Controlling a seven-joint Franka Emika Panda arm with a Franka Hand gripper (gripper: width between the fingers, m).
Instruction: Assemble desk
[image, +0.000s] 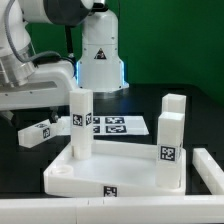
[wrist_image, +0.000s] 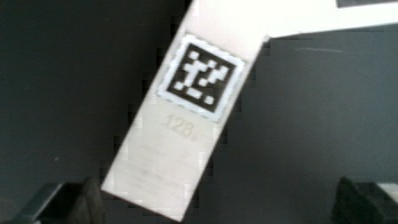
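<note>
Desk assembly, mid-way. White plastic square tray-like tabletop (image: 105, 172) lies socket side up on the black work surface (image: 185, 75), near the front of the exterior view. Three white square-section plastic legs stand in its corner sockets: one toward the exterior view's left (image: 80, 122), two toward the exterior view's right, a near one (image: 170, 150) and one behind it (image: 175, 105). How firmly they're seated I can't tell.

One loose white square-section leg with a black-and-white tag (wrist_image: 178, 125) is lying flat on the black surface, off the tray on the exterior view's left (image: 38, 132). The wrist view looks straight down on it, slanted across the frame.

Gripper (wrist_image: 214, 200) has its jaws fully apart, holding nothing; the dark fingertips (wrist_image: 54, 203) show on either side of the leg, not touching it. The arm sits low over that leg at the exterior view's left.

Step in hand, as I read it: pick up the last leg. Next move: align the jaws square to the leg's long sides, descend, and clamp across the narrow width. Then stand it up and seat it in the remaining socket.

Flat white marker board (image: 112, 125) lies behind the tray.
</note>
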